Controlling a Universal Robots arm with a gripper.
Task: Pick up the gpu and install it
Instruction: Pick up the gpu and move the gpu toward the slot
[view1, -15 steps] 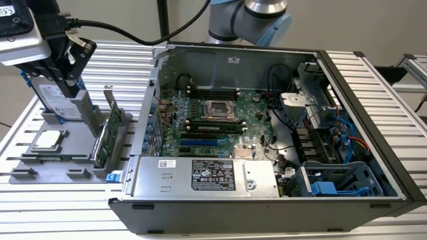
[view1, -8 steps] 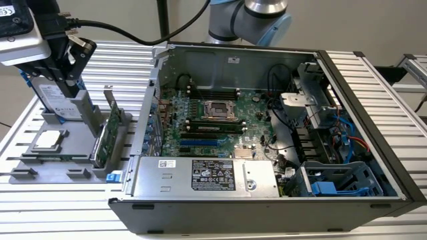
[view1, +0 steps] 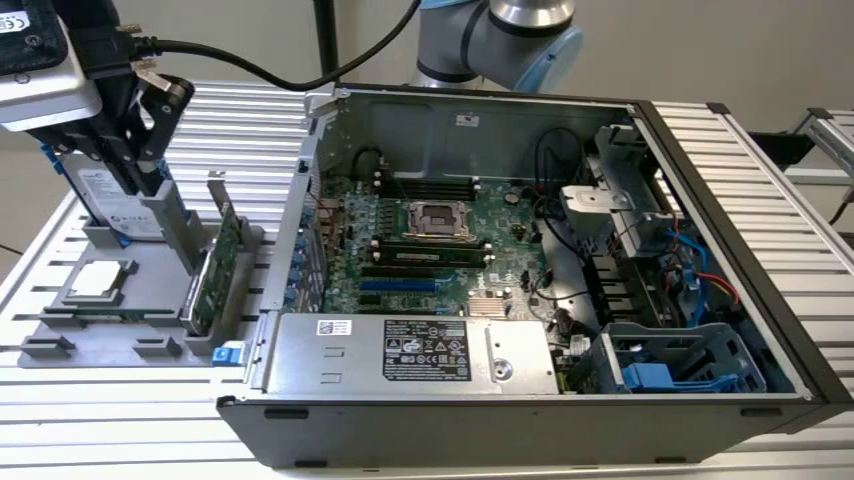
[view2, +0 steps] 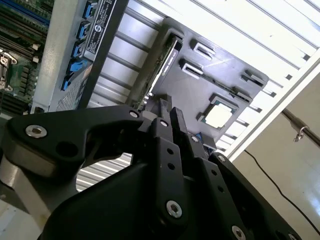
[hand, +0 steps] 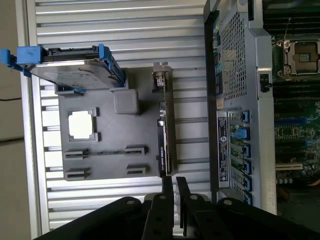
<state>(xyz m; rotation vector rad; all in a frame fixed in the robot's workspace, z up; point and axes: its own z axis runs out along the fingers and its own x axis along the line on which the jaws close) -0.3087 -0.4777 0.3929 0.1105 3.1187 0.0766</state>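
My gripper (view1: 140, 185) is clenched, the two black fingers (hand: 167, 200) pressed close with nothing between them. It hangs above the grey tray (view1: 147, 290), apart from the gpu (view1: 214, 275).

The gpu stands on its long edge in a slot at the side of the tray nearest the case (view1: 507, 430), with its silver bracket (view1: 218, 195) sticking up at one end. In both wrist views it shows edge-on as a dark strip (hand: 164, 135).

Around it:
- The case wall rises just beside the gpu on the exterior view's right.
- The hard drive (view1: 96, 195), in its blue frame, stands upright in the tray, right behind my fingers in the exterior view.
- A grey block (hand: 126, 101) sits between the drive and the gpu.
- A CPU chip (hand: 81, 124) lies flat in its pocket further out on the tray.
- A RAM stick (view1: 120, 314) rests on edge in its holders near the chip.

By count, the tray holds one gpu, one hard drive, one chip, one block and one RAM stick that I can make out.

The case lies open on the slatted table (view1: 107, 420). Inside are one motherboard (view1: 507, 210) with one CPU socket (view1: 434, 220), and one power supply (view1: 400, 355) along the near wall. I cannot count the RAM sticks seated on the board.
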